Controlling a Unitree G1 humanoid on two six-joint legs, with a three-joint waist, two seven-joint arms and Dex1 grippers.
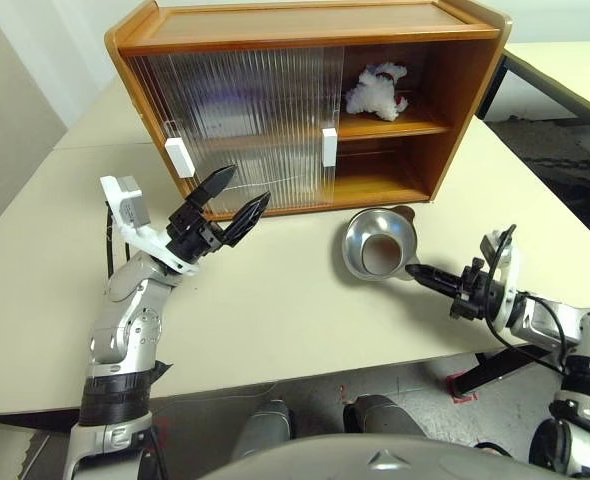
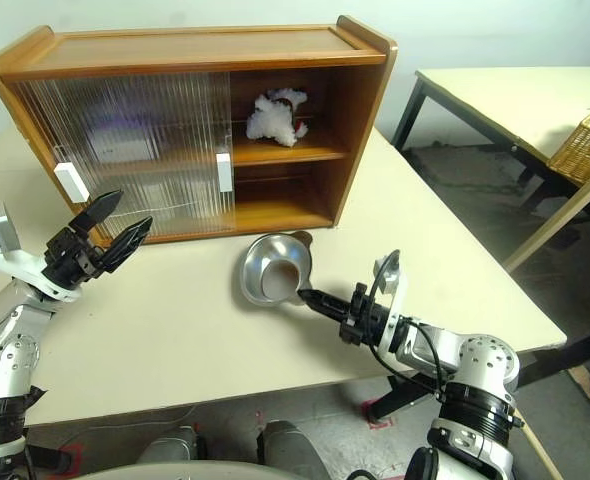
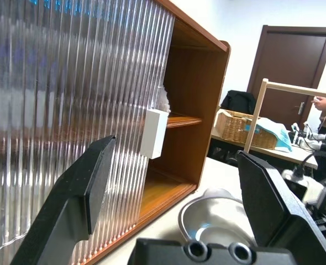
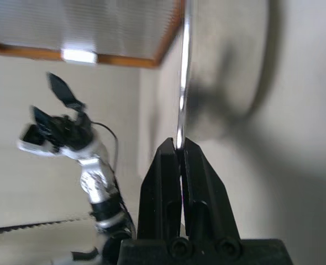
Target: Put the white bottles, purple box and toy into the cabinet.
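Office/lab rm — plain work tables [image 2: 515,95], dark door [image 3: 284,66]

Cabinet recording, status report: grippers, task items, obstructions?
Left gripper open, hovering before the cabinet. Right gripper shut on steel bowl rim, bowl tilted. Toy on upper shelf. Sliding doors cover left side.

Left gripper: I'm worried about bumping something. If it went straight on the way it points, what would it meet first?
Probably the cabinet's ribbed sliding door; the open left gripper points at it, though depth is unclear.
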